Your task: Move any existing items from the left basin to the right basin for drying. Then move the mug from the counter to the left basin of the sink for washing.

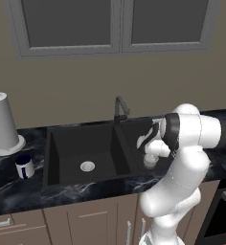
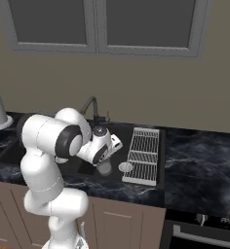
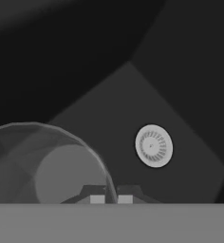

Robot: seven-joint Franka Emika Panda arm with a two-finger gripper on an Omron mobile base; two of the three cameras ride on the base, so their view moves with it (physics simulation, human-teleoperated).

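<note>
Centrally in the left base view, a matte black double-basin sink [image 1: 55, 158] sits in a black marble-look counter [image 1: 19, 194] with white veins. Its wider left basin [image 1: 86, 148] holds a round silver drain [image 1: 87, 166] and nothing else that shows. At the frame's left edge, a small white mug with a navy band and handle [image 1: 24, 166] stands upright on the counter, below a tall white paper-towel roll [image 1: 4, 123].

Right of centre, the white arm bends over the narrower right basin [image 1: 136, 136], beside the dark curved faucet [image 1: 120, 109]. From the hand view, the two-finger gripper [image 3: 111, 198] is pinched narrowly on the thin rim of a plain grey handleless cup [image 3: 47, 163], lower left of that frame, above the basin floor and its silver drain [image 3: 153, 145]. From the right base view the cup [image 2: 105, 168] hangs under the hand, left of a white ribbed drying rack [image 2: 142, 154].
</note>
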